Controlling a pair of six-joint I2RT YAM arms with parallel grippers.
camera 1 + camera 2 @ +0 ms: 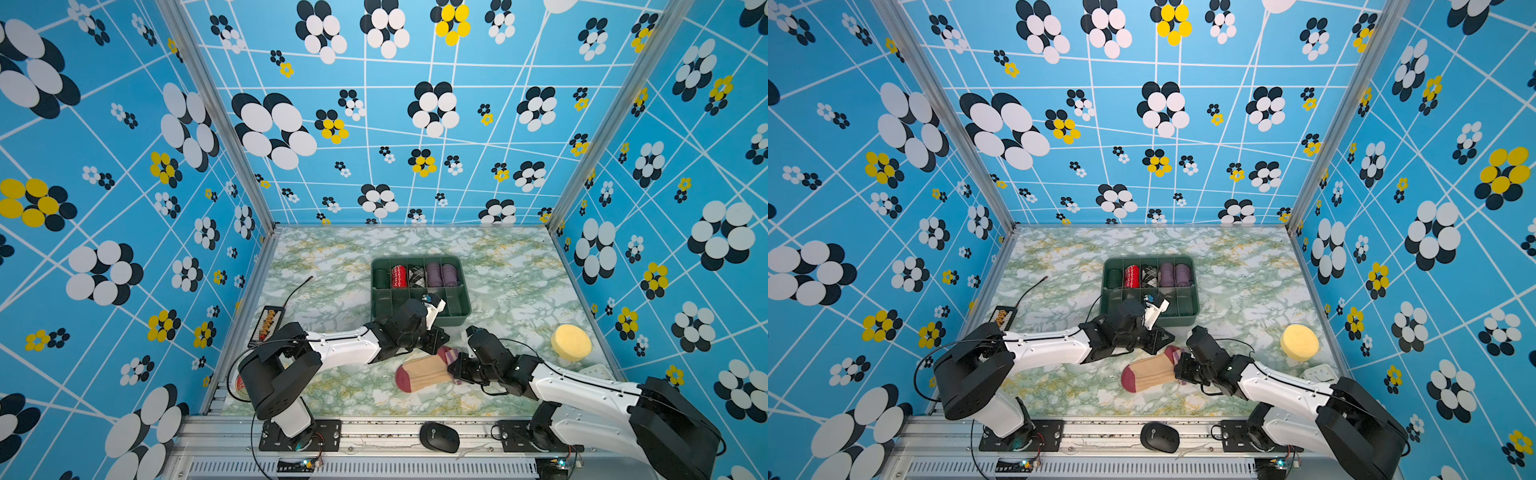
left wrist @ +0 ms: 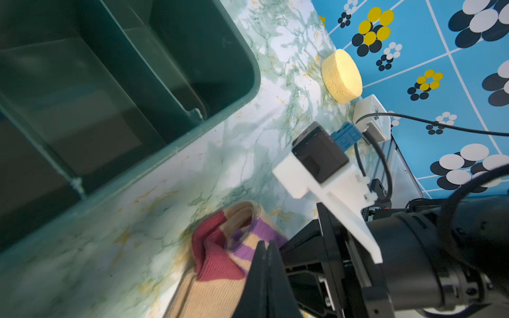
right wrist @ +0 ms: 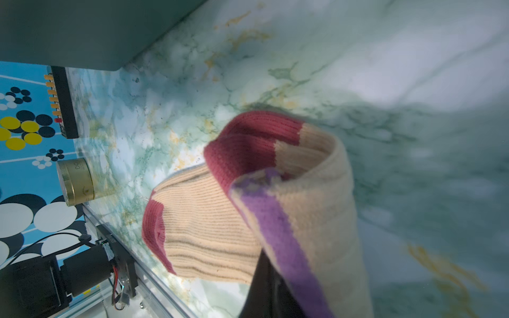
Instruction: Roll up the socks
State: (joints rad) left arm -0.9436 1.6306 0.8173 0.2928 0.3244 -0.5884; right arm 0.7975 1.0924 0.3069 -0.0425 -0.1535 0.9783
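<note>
The socks lie flat on the table as a stacked pair. The maroon toe points away from both sets of fingers, and the striped cuff end is right at them. At that end the cuff is lifted off the table and curled back over the tan body.

The right gripper has its fingers pressed together. In its wrist view the purple-striped cuff drapes over them, so I judge it is pinching the cuff. The left gripper also has its fingers closed tight, with the tips against the same striped edge from the other side. Whether any cloth is caught between them cannot be told.

This is light, soft ribbed knit. It will sag, stretch and spring open, and the two layers can slide apart. The best hold is probably on the folded cuff edge with both layers together. The roll should be kept snug and pressed to the table as it turns toward the toe.

Just beyond the left fingers stands the green tray, which holds other rolled socks. A yellow sponge sits well apart, out past the right gripper.
</note>
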